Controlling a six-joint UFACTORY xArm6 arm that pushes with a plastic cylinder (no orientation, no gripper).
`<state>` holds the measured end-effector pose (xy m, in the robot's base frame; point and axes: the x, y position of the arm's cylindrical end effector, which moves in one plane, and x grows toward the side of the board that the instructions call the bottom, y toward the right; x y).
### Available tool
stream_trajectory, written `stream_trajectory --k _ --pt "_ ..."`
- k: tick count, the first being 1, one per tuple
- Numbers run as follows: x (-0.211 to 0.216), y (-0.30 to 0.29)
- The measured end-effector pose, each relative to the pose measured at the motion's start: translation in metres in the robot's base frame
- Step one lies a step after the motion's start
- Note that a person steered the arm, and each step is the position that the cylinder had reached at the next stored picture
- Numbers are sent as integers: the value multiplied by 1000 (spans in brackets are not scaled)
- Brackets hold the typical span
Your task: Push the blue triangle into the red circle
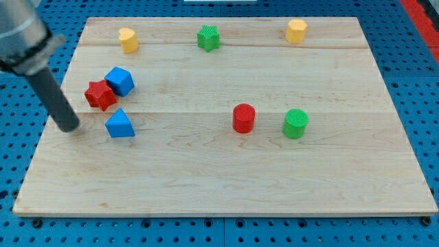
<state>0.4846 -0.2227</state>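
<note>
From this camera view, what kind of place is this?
Probably a robotics lab bench: a wooden board lies on a blue perforated base, holding small coloured blocks such as the blue triangle and red circle.

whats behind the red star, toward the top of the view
A blue cube sits just behind the red star, up and to its right, close enough that contact can't be judged. The star hides the cube's lower left edge. My tip stands left of the blue triangle.

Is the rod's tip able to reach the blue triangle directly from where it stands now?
Probably yes. My tip stands to the view's left of the blue triangle, with bare board between them. The red star lies above that line.
</note>
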Motion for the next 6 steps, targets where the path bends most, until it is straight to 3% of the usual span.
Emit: stream_trajectory --k 4,6 --pt "-16 125" --pt "-43 238"
